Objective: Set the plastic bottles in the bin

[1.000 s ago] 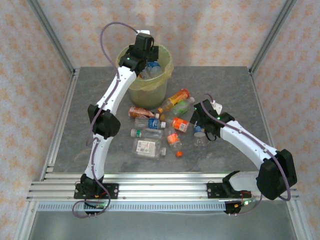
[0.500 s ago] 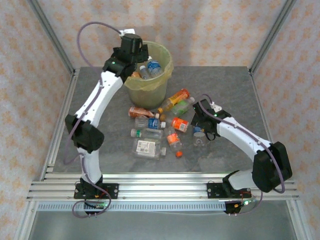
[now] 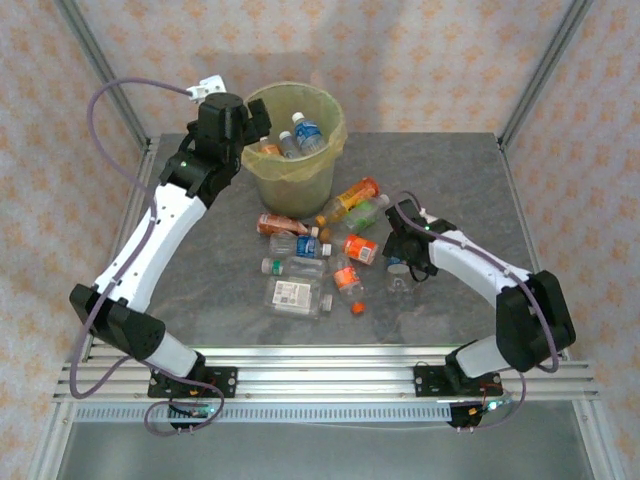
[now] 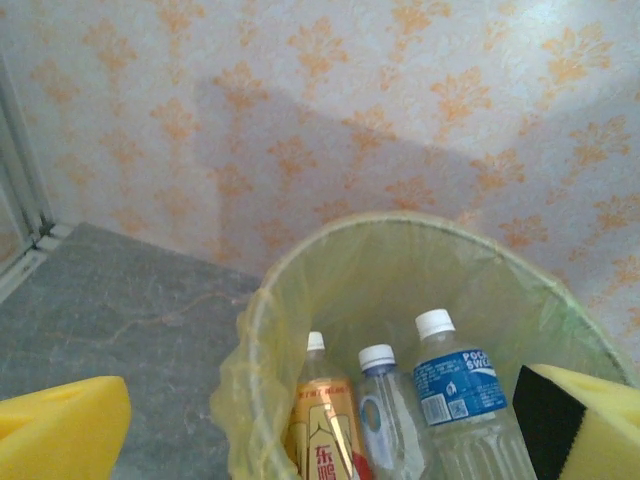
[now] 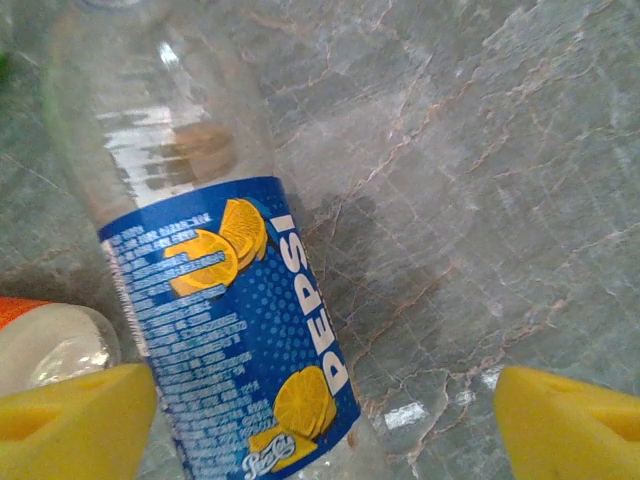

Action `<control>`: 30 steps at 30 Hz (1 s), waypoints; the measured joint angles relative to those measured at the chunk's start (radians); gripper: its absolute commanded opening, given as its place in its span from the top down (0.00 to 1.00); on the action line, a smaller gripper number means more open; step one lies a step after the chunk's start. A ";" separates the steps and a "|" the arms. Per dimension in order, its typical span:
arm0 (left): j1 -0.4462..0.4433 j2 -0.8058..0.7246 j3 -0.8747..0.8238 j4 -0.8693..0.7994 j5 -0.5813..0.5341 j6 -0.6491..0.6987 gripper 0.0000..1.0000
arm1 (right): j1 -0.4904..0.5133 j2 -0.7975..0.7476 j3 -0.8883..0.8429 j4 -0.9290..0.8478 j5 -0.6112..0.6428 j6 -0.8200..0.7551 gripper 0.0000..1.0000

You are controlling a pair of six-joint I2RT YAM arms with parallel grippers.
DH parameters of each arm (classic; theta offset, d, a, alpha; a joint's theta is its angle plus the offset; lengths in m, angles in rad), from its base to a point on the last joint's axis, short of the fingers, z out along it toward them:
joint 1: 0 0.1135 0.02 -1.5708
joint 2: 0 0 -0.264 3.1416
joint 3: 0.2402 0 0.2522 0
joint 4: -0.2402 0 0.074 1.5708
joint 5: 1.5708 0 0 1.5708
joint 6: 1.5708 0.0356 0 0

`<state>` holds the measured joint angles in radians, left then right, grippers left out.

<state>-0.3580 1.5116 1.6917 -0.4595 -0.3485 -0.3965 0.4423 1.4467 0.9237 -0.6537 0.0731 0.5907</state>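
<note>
Top external view places the left gripper [image 3: 250, 120] at the far left, just beside the left rim of the bin [image 3: 300, 185], which stands at the far middle of the table [image 3: 200, 260]. On the left wrist camera we see its fingers [image 4: 60, 430] spread wide with nothing between them. Inside the bin, caps up, are an orange-labelled bottle [image 4: 322, 440], a small clear bottle [image 4: 385, 415] and a blue-labelled bottle [image 4: 455, 385].

Moving right, the other plastic bottles [image 3: 315, 255] lie scattered on the table in front of the bin, between the two arms.

Further right, the right gripper [image 3: 399, 258] sits low at the pile's right edge. Its wrist camera shows a Pepsi bottle [image 5: 235, 330] lying on the table between the yellow pads [image 5: 70, 420]. It lies close to one pad and well clear of the other, so the jaws are open and grip nothing yet.

We judge the right arm to be at the pick-up step. It should centre over the bottle and close, then lift and carry it to the bin. The empty left arm is free to go to the pile for another.
</note>
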 measured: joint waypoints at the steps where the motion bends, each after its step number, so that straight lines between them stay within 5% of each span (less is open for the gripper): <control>1: 0.000 -0.012 -0.021 0.000 0.000 -0.011 0.00 | -0.001 0.008 -0.005 0.007 -0.009 0.000 0.14; 18: 0.000 -0.083 -0.096 -0.009 0.000 -0.078 0.00 | -0.003 0.145 -0.017 0.089 -0.064 -0.011 0.24; 30: 0.001 -0.083 -0.096 -0.032 0.000 -0.077 0.00 | -0.005 0.102 -0.017 0.082 -0.043 -0.031 0.47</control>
<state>-0.3569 1.4288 1.5959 -0.4919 -0.3485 -0.4740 0.4374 1.5490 0.9070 -0.5716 0.0296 0.5594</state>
